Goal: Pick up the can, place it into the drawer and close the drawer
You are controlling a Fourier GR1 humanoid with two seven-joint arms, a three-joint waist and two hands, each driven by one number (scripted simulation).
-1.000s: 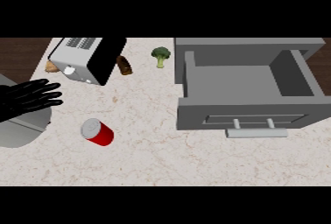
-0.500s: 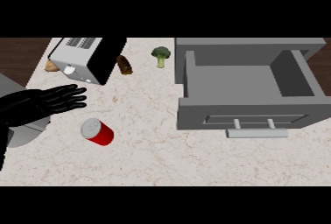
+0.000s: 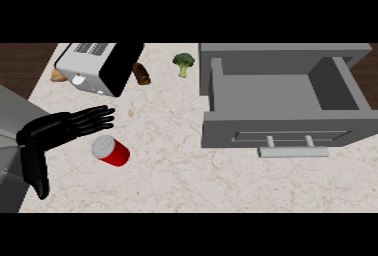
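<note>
One left hand (image 3: 63,127), fingers straight, just above the red can (image 3: 111,151); grey drawer (image 3: 284,102) open

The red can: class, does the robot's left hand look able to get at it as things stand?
Probably yes. The left hand is open, just up-left of the red can, with nothing between them; the toaster stands farther back.

The left hand (image 3: 63,127) has travelled rightward and slightly down across the tabletop (image 3: 170,165), away from the left edge where it was a second ago. Its straight fingers now reach just above the red can (image 3: 111,151), much nearer than before, with more of the forearm in view.
</note>
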